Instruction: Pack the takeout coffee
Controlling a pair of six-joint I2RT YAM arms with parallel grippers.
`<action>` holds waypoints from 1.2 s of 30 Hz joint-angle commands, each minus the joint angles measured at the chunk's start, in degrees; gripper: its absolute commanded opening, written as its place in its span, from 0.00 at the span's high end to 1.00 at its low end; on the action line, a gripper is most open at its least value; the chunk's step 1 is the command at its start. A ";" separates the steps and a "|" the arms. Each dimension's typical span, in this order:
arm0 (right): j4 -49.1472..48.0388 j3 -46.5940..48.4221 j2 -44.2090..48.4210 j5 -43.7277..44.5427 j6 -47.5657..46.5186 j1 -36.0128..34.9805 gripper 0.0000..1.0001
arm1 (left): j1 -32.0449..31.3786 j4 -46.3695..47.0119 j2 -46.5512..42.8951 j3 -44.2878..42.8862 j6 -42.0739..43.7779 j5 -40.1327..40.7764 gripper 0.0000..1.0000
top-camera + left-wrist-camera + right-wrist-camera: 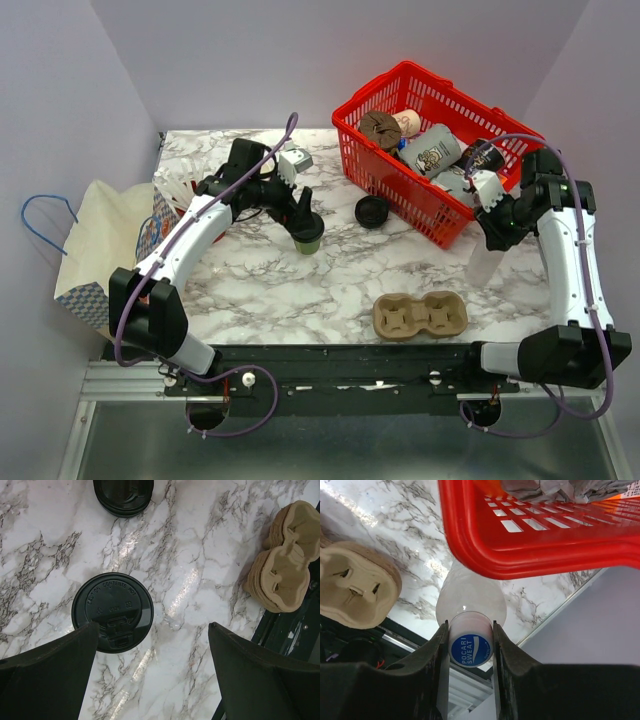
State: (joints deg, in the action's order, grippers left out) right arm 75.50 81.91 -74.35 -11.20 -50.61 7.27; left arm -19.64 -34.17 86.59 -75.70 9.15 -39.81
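Note:
The takeout coffee [308, 240] is an olive-green paper cup with a round black lid [112, 611], standing upright on the marble table left of centre. My left gripper [300, 222] hangs just above it, open wide [152, 630]. The lid lies under the left finger [60, 665], not between the jaws. My right gripper [494, 230] is at the right, near the red basket's front corner. It is shut [470, 627] on the blue-capped neck of a clear Pocari Sweat bottle [470, 647], which hangs down towards the table [483, 264].
The red basket [440, 218] with several items stands at the back right. A loose black lid [372, 211] lies beside it. A cardboard cup carrier [420, 316] sits near the front edge. A paper bag [95, 245] with blue handles lies at the left.

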 commanded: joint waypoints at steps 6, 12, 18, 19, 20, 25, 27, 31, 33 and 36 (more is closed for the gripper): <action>-6.33 -0.96 -2.38 -0.05 2.53 2.49 0.59 | -0.40 -0.71 -0.10 -2.69 0.52 0.17 0.03; -7.12 -0.17 -1.15 -1.63 3.84 2.93 0.32 | -0.40 -6.15 0.07 -4.63 4.55 7.46 0.01; -8.27 3.08 -0.80 -3.64 7.18 2.93 0.24 | -0.05 -10.20 0.87 -3.05 11.93 15.46 0.01; -8.88 3.52 -0.28 -4.09 7.71 2.93 0.21 | 0.12 -10.47 0.78 -2.79 12.47 17.12 0.01; -9.32 4.30 0.08 -4.35 8.15 2.93 0.21 | 0.47 -10.65 0.78 -2.00 12.56 17.75 0.01; -12.39 5.45 2.89 -6.11 10.70 2.93 0.18 | 2.76 -9.95 1.04 1.08 10.55 18.72 0.01; -13.19 5.37 3.94 -6.64 11.67 2.93 0.14 | 2.76 -9.25 2.61 2.31 9.75 18.54 0.01; -12.84 5.80 4.56 -7.17 12.29 2.93 0.13 | 2.85 -7.67 5.26 3.89 11.32 16.26 0.02; -12.40 6.16 4.47 -7.34 12.55 2.93 0.13 | 2.76 -5.57 6.05 4.86 13.78 15.56 0.02; -11.61 6.86 4.39 -7.69 12.38 2.93 0.13 | 2.85 -4.42 7.45 4.51 17.90 13.72 0.02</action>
State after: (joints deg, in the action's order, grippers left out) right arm 63.88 86.78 -69.97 -17.08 -39.44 9.87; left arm -16.73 -41.76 92.66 -71.18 20.97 -23.33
